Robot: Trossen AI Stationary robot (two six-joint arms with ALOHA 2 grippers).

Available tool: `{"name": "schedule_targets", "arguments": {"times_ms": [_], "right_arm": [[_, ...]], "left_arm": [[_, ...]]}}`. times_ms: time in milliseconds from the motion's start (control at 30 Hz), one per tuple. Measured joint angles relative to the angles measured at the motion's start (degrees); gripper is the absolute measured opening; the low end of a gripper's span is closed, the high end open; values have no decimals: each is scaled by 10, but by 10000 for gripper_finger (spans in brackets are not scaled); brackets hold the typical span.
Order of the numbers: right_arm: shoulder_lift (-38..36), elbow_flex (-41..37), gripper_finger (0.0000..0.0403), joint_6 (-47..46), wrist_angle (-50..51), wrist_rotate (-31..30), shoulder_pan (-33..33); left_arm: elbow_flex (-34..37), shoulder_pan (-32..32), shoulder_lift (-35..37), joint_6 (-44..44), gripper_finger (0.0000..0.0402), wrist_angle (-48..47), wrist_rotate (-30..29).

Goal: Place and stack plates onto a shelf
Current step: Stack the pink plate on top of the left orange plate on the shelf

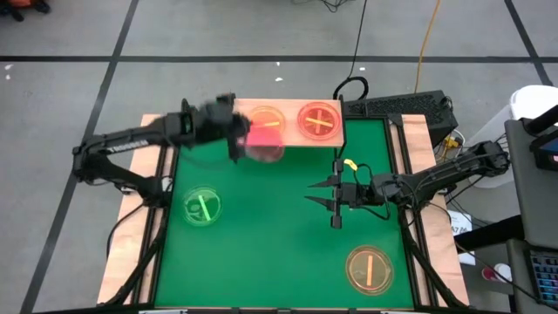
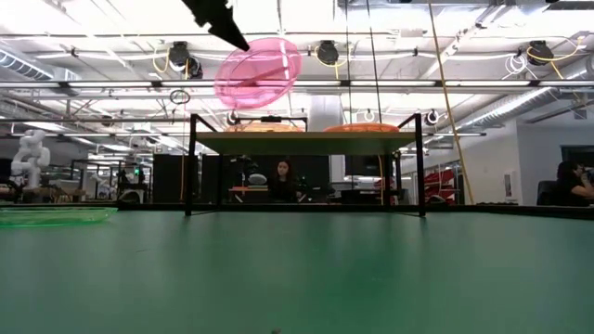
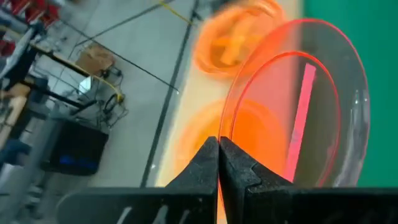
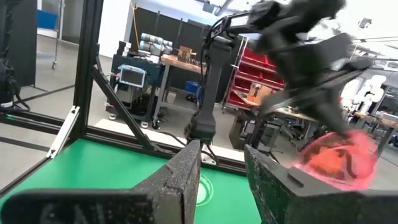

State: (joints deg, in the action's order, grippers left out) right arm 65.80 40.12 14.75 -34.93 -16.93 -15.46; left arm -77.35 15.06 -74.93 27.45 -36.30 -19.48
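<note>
High view: the left tool grips a pink plate by its rim, held in the air just off the shelf's front edge, beside the amber stack on the board. The plate is tilted, as the low view shows. The likely next move carries it over that stack, away from the arm. The right tool hangs open over the counter, well clear of the shelf.

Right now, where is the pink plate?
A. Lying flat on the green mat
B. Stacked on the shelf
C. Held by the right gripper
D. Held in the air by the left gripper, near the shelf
D: the left gripper pinches the pink plate by its rim, tilted above the shelf.
</note>
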Motion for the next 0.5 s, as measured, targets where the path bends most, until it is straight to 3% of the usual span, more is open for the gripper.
{"name": "schedule_targets", "arguments": {"times_ms": [133, 300, 400, 500], "right_arm": [[0, 0, 110, 1, 0, 0, 0], [0, 0, 110, 2, 0, 0, 0], [0, 0, 110, 8, -1, 0, 0], [0, 0, 110, 9, -1, -2, 0]], "left_arm": [[-20, 110, -7, -22, 1, 23, 114], [-28, 222, -31, -126, 1, 47, 249], [-28, 254, -51, -166, 1, 48, 311], [-28, 261, -69, -185, 1, 48, 325]]}}
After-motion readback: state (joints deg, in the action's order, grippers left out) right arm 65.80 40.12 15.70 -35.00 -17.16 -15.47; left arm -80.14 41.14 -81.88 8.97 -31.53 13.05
